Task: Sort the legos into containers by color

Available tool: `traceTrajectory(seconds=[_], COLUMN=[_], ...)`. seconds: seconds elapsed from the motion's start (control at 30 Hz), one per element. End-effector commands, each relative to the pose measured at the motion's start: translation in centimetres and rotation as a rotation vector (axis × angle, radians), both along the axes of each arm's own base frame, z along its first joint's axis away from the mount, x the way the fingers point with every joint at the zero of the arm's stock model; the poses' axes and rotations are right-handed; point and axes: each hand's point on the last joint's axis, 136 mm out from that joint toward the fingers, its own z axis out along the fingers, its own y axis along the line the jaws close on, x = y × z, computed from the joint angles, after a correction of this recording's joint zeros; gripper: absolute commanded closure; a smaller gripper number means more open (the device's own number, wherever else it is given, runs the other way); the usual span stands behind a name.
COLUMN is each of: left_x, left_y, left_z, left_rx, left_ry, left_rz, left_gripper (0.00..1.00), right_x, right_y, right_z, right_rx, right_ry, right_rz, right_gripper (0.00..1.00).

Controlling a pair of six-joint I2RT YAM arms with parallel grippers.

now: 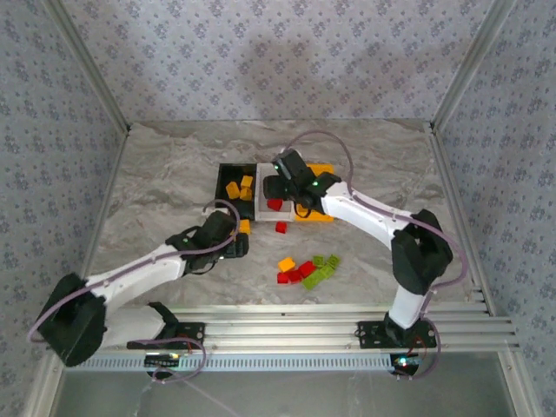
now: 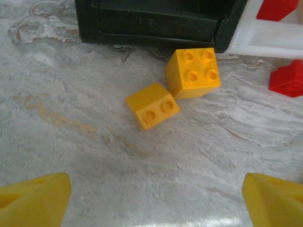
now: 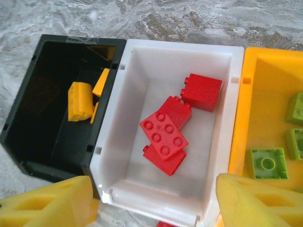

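Note:
Three bins stand in a row: black [image 3: 47,142], white [image 3: 142,71] and orange [image 3: 265,71]. Yellow-orange bricks [image 3: 80,100] lie in the black bin, red bricks [image 3: 165,135] in the white one, and lime green bricks [image 3: 267,163] in the orange one. My right gripper [image 3: 156,203] hangs open above the white bin's near end, holding nothing. My left gripper [image 2: 154,203] is open and low over the table. Two yellow-orange bricks [image 2: 152,105] [image 2: 193,72] lie ahead of it, in front of the black bin [image 2: 151,21]. A red brick [image 2: 289,78] lies to their right.
A loose cluster lies on the marble table nearer the arm bases: an orange brick [image 1: 286,263], red bricks [image 1: 295,274] and green bricks [image 1: 321,269]. One red brick [image 1: 281,228] sits just in front of the white bin [image 1: 263,205]. Patterned walls enclose the table.

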Motion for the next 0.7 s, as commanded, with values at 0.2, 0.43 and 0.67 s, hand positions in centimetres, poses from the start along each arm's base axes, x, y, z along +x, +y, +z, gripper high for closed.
traceTrajectory(seconds=[0.2, 0.43, 0.67], left_x=[4.1, 5.6, 5.7], left_y=[-0.2, 0.0, -0.4], left_z=[-1.6, -2.8, -4.4], left_rx=[0.136, 0.150, 0.128], left_ry=[-0.096, -0.127, -0.087], left_rz=[0.003, 0.029, 0.004], left_gripper=[0.17, 0.22, 0.36], right_x=[-1.4, -1.6, -1.7], right_y=[-2.3, -3.0, -3.8], right_z=[2.6, 3.8, 3.7], right_rx=[0.071, 0.088, 0.080], right_ry=[-0.058, -0.082, -0.081], right_rz=[-0.049, -0.059, -0.072], right_gripper=[0.28, 0.28, 0.28])
